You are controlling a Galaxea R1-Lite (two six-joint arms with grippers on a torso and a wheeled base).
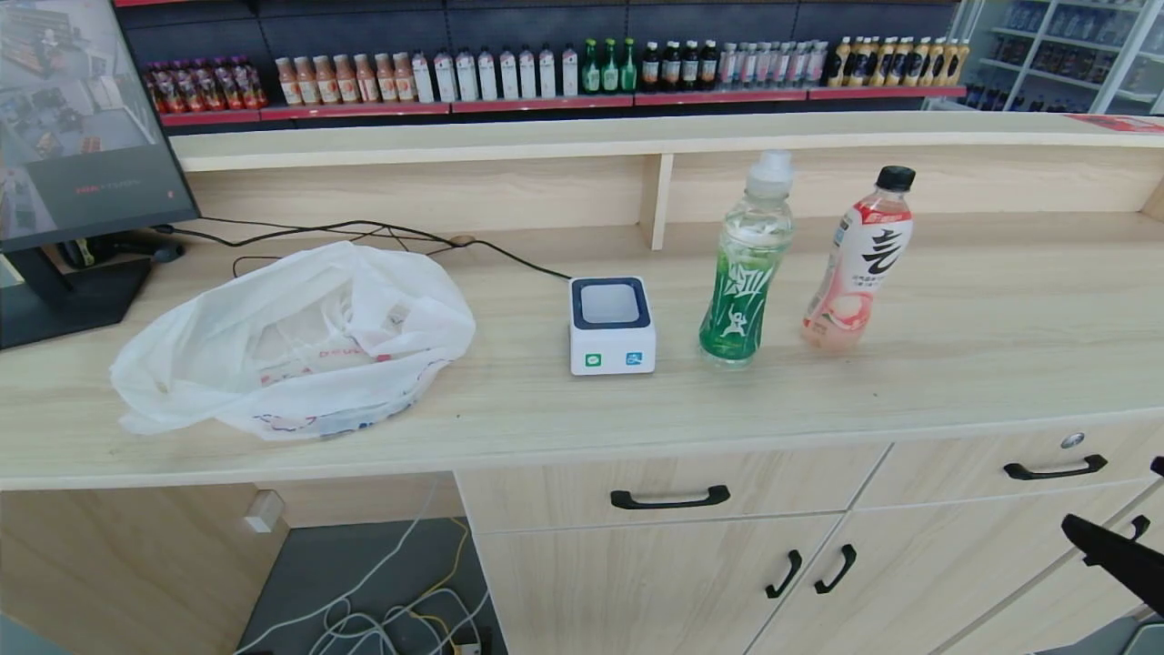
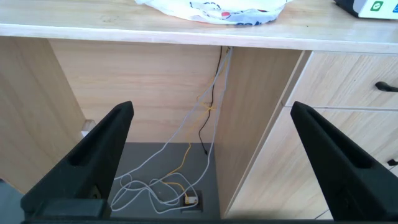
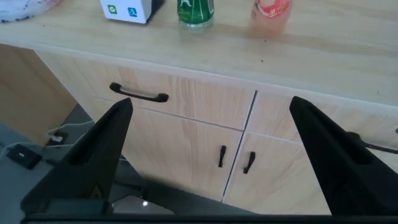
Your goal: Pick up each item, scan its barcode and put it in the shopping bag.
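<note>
Drinks shelves line the back wall, and up front runs a pale wooden counter (image 1: 955,364). From the head view, a white shopping bag (image 1: 291,341) lies slumped on the robot's left. A small white scanner (image 1: 611,326) sits mid-counter, with a green bottle (image 1: 747,264) just beside it and a pink bottle (image 1: 859,259) next along. Both stand upright, nothing touching them. They look full, so I'd call them weighty, stiff-walled and slick on the label. They're tall too, so easy to topple, and the best hold looks like the waist, mid-body. The bag is thin and floppy, and I doubt it'll hold itself open.

Over to the left wrist: the left pincer (image 2: 211,168) is released, jaws spread wide, hanging low before the counter front beneath the bag. This angle adds loose cables (image 2: 168,180) on the floor underneath.

Right wrist now: the right pincer (image 3: 211,162) is likewise spread and holding nothing, low before the drawer handle (image 3: 138,94). The scanner and both bottle bases sit up on the counter beyond.
</note>
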